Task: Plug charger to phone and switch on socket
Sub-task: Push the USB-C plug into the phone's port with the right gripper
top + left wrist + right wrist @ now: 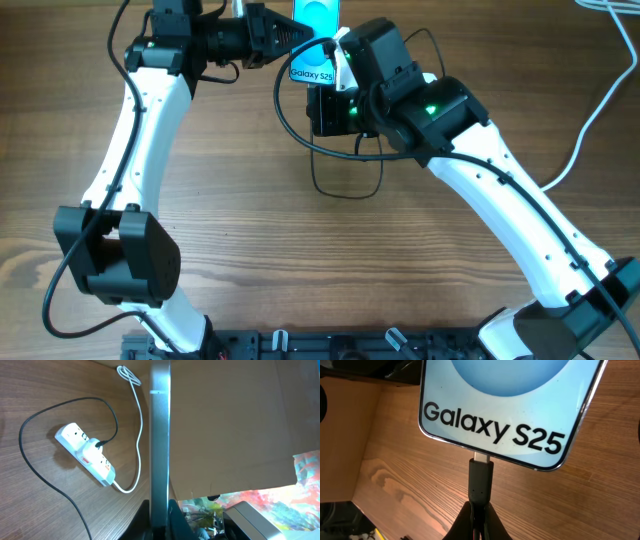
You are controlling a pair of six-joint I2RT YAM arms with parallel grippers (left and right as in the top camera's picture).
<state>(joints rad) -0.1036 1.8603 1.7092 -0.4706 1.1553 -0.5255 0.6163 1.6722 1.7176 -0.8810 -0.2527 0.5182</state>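
The phone (313, 45), with its cyan screen and "Galaxy S25" text, is held up off the table at the far edge. My left gripper (298, 27) is shut on its upper part. In the left wrist view the phone (160, 435) shows edge-on between the fingers (160, 522). My right gripper (481, 522) is shut on the charger's dark plug (481, 480), whose metal tip meets the port in the phone's lower edge (505, 405). The black charger cable (345, 188) loops below the right gripper (322, 95). The socket (85, 452) lies on the table with a white plug in it.
The thick white cord (139, 435) runs from the socket and ends in a small coil. A white cord (592, 110) also crosses the overhead view's top right corner. A cardboard wall (230, 425) stands behind the table's far edge.
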